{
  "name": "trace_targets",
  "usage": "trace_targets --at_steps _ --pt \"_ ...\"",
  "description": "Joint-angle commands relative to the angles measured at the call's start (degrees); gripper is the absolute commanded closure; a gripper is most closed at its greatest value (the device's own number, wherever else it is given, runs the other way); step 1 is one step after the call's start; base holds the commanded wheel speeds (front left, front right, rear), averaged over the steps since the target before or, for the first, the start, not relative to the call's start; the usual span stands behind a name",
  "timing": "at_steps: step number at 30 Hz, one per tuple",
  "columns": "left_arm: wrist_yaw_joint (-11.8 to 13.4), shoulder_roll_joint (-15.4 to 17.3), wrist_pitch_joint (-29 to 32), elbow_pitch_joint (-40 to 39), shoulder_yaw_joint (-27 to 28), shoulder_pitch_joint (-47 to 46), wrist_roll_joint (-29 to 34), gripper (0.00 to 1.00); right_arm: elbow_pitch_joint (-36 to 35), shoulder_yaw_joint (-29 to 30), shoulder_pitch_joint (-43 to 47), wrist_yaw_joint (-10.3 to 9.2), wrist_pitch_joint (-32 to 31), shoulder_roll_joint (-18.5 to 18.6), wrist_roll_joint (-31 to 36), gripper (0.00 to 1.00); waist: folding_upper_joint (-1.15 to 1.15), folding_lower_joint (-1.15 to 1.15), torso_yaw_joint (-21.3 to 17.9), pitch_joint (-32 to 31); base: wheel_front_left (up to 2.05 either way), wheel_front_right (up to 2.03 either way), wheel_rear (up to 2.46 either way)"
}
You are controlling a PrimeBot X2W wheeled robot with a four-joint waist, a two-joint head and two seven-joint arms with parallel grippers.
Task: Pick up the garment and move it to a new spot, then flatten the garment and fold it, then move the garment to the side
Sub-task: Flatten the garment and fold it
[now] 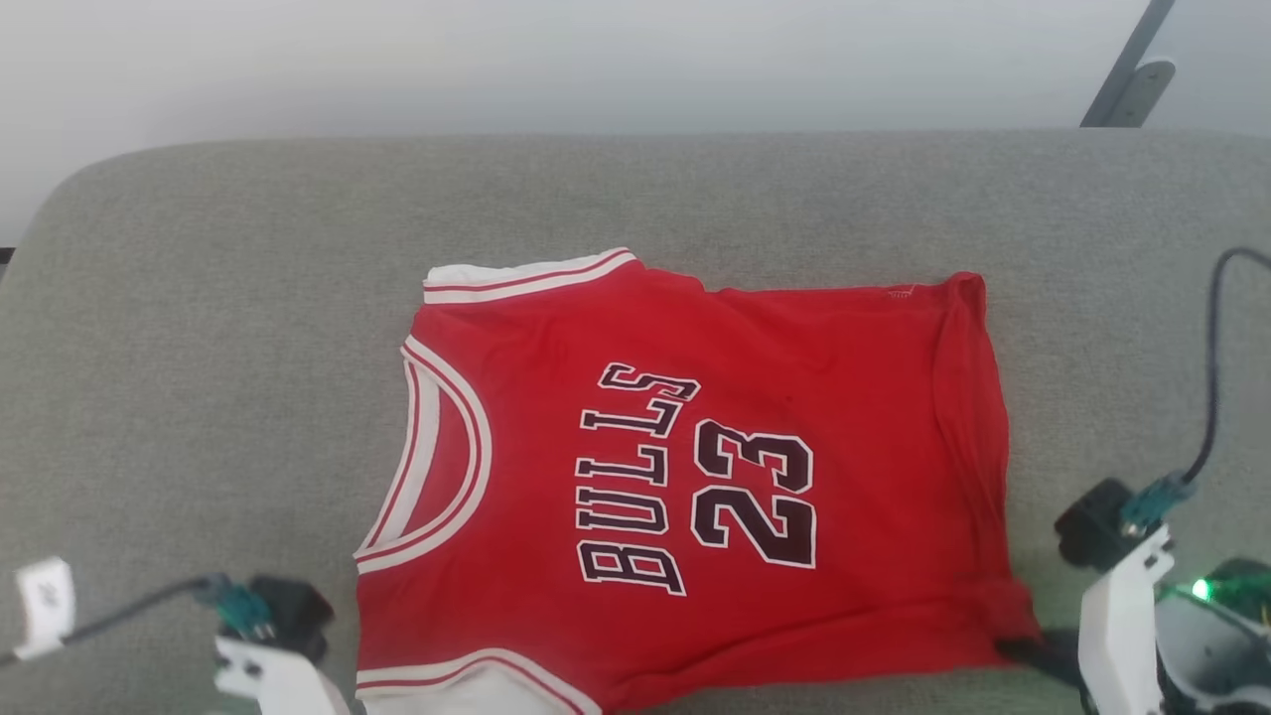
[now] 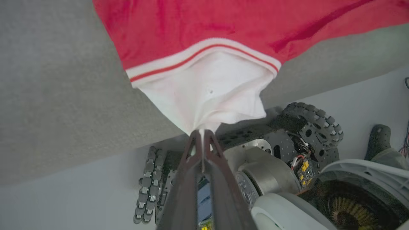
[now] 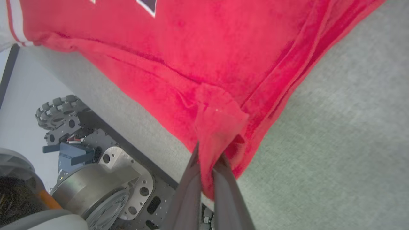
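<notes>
Head view: we see the garment (image 1: 695, 467) flat on the grey surface (image 1: 199, 298). Left wrist view: left end effector (image 2: 201, 135) pinched on its white sleeve (image 2: 211, 89). Right wrist view: right end effector (image 3: 207, 166) clamped on its red corner (image 3: 220, 123).

The garment (image 1: 695, 477) lies spread on a padded surface (image 1: 199, 348), towards its near edge, with the neck opening to the left and the hem to the right. The far sleeve (image 1: 516, 273) lies at the far left corner. The near sleeve (image 2: 207, 92) reaches past the surface's near edge, where the left gripper (image 2: 202, 133) pinches it. The right gripper (image 3: 207, 156) pinches the near right hem corner. The robot's wheeled base (image 2: 287, 153) sits below the near edge.
</notes>
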State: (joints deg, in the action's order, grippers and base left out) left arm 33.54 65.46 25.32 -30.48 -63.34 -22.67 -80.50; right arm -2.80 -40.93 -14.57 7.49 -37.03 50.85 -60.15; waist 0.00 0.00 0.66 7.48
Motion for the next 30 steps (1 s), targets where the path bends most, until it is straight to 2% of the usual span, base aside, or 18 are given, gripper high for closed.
trace_targets --at_steps 1,4,7,11,17,20,21,26,30 --pt "0.08 0.61 -0.90 -0.23 1.01 -1.49 1.41 1.00 0.21 1.40 0.44 0.01 0.92 -0.89 1.08 1.00 0.00 0.00 -0.25 0.13 0.00 0.00 0.00" --pt "-0.61 1.79 -1.45 0.11 2.65 -4.31 3.59 1.00 0.93 4.03 -0.02 0.01 1.75 -2.88 2.90 1.00 0.00 0.00 -0.73 0.56 0.00 0.00 0.00" --pt "-2.39 2.35 -0.85 1.54 4.05 -8.72 7.11 1.00 1.88 6.67 -1.70 0.01 2.37 -5.29 5.46 1.00 0.00 0.00 -1.24 1.32 0.00 0.00 0.00" --pt "-5.86 0.59 0.35 5.99 5.77 -15.25 11.12 1.00 3.65 9.53 -4.62 0.02 3.27 -9.23 9.35 1.00 0.00 0.00 -2.02 2.71 0.00 0.00 0.00" --pt "-12.07 -5.50 2.79 17.39 5.90 -23.16 14.14 1.00 8.55 11.33 -10.69 0.01 4.30 -14.88 14.64 1.00 0.00 0.00 -3.13 5.01 0.00 0.00 0.00" --pt "-15.53 -9.23 3.29 24.56 5.59 -26.07 14.87 1.00 12.00 11.25 -14.08 0.01 5.08 -17.16 16.93 1.00 0.00 0.00 -3.42 6.08 0.00 0.00 0.00" --pt "-17.57 -11.71 3.44 29.09 5.45 -27.70 14.79 1.00 14.49 10.77 -16.07 0.01 5.69 -18.65 18.14 1.00 0.00 0.00 -3.51 6.75 0.00 0.00 0.00" --pt "-22.94 -17.55 3.72 40.60 4.44 -30.36 14.38 1.00 20.84 8.51 -20.02 0.01 5.98 -21.02 19.89 1.00 0.00 0.00 -3.32 8.04 0.00 0.00 0.00" --pt "-26.20 -21.42 4.50 48.55 3.76 -31.35 12.85 1.00 24.76 6.54 -21.84 0.01 5.86 -22.15 19.06 1.00 0.00 0.00 -3.15 8.58 0.00 0.00 0.00"
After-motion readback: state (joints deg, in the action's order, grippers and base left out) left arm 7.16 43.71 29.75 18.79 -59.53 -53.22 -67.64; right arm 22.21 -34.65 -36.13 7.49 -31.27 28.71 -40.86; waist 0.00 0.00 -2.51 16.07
